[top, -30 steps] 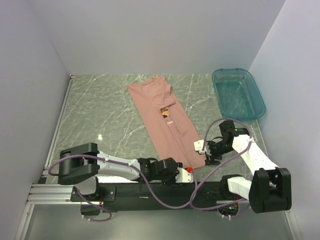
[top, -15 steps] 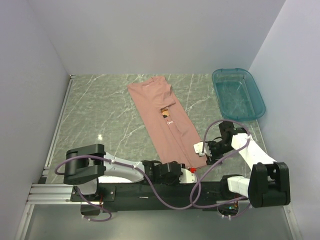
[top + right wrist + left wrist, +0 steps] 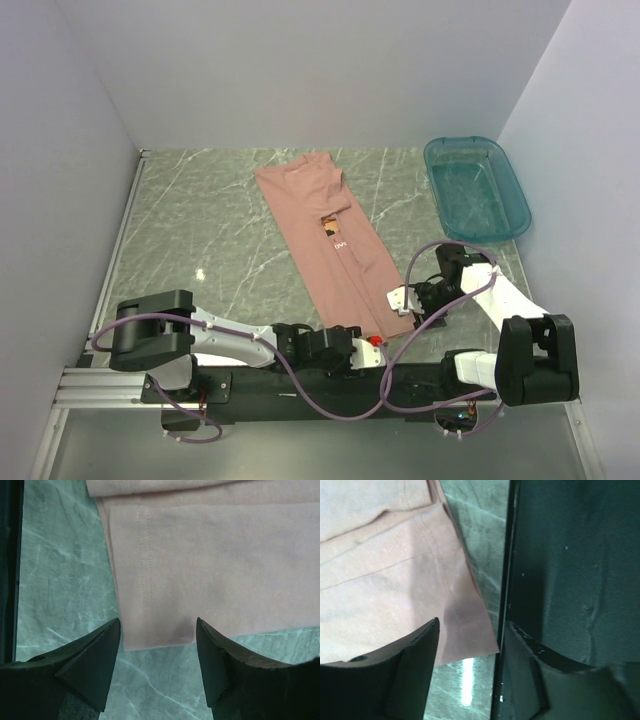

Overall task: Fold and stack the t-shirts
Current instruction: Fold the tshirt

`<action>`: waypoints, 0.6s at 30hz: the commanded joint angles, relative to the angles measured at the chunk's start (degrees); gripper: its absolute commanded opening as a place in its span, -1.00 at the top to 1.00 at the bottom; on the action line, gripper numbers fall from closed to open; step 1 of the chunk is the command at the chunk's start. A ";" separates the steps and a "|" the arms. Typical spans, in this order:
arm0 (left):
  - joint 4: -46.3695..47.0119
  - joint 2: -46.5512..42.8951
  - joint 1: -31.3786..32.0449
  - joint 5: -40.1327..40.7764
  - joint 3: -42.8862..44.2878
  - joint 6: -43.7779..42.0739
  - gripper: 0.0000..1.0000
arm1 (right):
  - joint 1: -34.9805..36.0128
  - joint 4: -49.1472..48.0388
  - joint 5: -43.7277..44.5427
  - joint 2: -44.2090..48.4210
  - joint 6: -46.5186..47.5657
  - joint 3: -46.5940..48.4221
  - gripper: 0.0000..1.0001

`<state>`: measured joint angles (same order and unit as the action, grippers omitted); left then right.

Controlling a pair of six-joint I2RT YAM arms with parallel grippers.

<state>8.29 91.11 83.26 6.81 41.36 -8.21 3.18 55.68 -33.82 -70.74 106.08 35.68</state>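
t-shirt [image 3: 330, 245] is lying flat on the green marble table [image 3: 200, 230], folded lengthwise into one long pink strip. It is running diagonally from far centre down toward the arm bases, with a small patch of print peeking out of the seam mid-length. The near hem end is sitting right at both grippers. left gripper [image 3: 472, 624] is hanging over the near corner of that hem, fingers standing apart and clamping nothing, with the stitched corner showing in the gap between them. right gripper [image 3: 158, 622] is doing the same at the hem's right corner, jaws spread and the double-stitched edge lying between the tips. Can't tell from either wrist view whether the tips are actually touching cloth or just hovering over it. The left arm is lying low and stretched out rightward from its base, running along the black base rail [image 3: 570, 580], with the shirt corner ending just beside that rail. The right arm is folding back from its base at the near right, elbow out toward the wall and wrist pointing left at the shirt. The teal tub [image 3: 478, 187] is sitting at the far right, well apart from the shirt, with only its own glossy floor showing inside.
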 commanded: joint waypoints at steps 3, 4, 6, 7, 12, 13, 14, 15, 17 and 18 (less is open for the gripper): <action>1.98 1.17 0.85 -0.83 -1.37 3.81 -0.16 | 1.56 -0.22 2.53 -1.50 2.29 1.76 -0.36; 2.60 1.78 0.85 -0.66 -1.64 4.07 -0.15 | 1.83 0.21 2.97 -1.59 2.46 1.85 -0.35; 2.78 2.58 0.85 -0.04 -1.72 4.69 -0.13 | 2.09 0.04 3.59 -1.60 2.64 1.85 -0.34; 3.04 3.19 0.85 0.39 -1.73 4.87 -0.11 | 2.44 -0.13 4.37 -1.42 2.73 1.67 -0.33; 3.66 4.77 0.85 1.89 -1.81 5.22 -0.02 | 4.37 -2.41 7.89 -0.80 2.38 -1.40 -0.30; 3.66 5.13 0.85 2.24 -1.81 5.31 0.04 | 4.73 -3.72 8.33 -0.80 2.20 -1.84 -0.28; 3.57 5.39 0.85 2.59 -1.90 5.39 0.06 | 5.34 -4.35 8.86 -0.89 1.76 -2.71 -0.26; 3.74 5.39 0.85 3.20 -2.16 5.66 0.08 | 5.52 -4.79 8.95 -1.15 1.59 -2.90 -0.23; 3.83 5.48 0.76 4.35 -2.60 6.36 0.16 | 6.22 -6.02 9.56 -1.68 0.71 -3.25 -0.09; 4.01 5.57 0.67 4.61 -2.69 6.88 0.20 | 6.31 -6.28 9.74 -2.20 0.44 -3.34 -0.03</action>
<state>13.37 94.67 84.16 9.15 40.27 -3.62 8.56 52.90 -26.26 -72.10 106.89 33.98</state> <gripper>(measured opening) 0.420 0.534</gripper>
